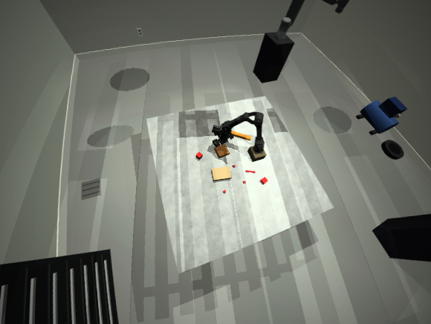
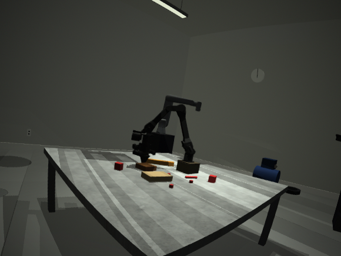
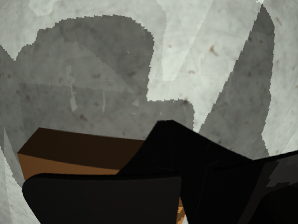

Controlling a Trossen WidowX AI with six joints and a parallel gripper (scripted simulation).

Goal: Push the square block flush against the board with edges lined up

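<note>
Top view: a square brown block (image 1: 222, 151) (image 2: 146, 167) (image 3: 75, 157), which I take for the task's block, lies flat on the pale desk (image 1: 208, 230) (image 2: 176, 211) (image 3: 225, 30). It sits on the arm's side of a light tan board (image 1: 221, 173) (image 2: 157, 176), apart from it and turned at an angle to its edges. The black end effector (image 1: 217, 143) (image 2: 144, 160) (image 3: 164, 128) is low at the block's far side from the board, its fingers pressed together with nothing between them. I judge they are kept shut to make one firm pusher, placed there so a push can send the block boardward without lifting it. Whether they touch the block, I cannot tell. The closing push seems still to be done: I would square the block as it travels, since off-centre pressure could spin it and spoil the even edge. Beyond the block, toward the arm, lies an orange bar (image 1: 242, 135) (image 2: 160, 162); one red cube (image 1: 199, 155) (image 2: 119, 166) is off to the side, and a thin red stick (image 1: 250, 171) (image 2: 191, 177) lies past the board's other side. Those look like bystanders, best left alone.
</note>
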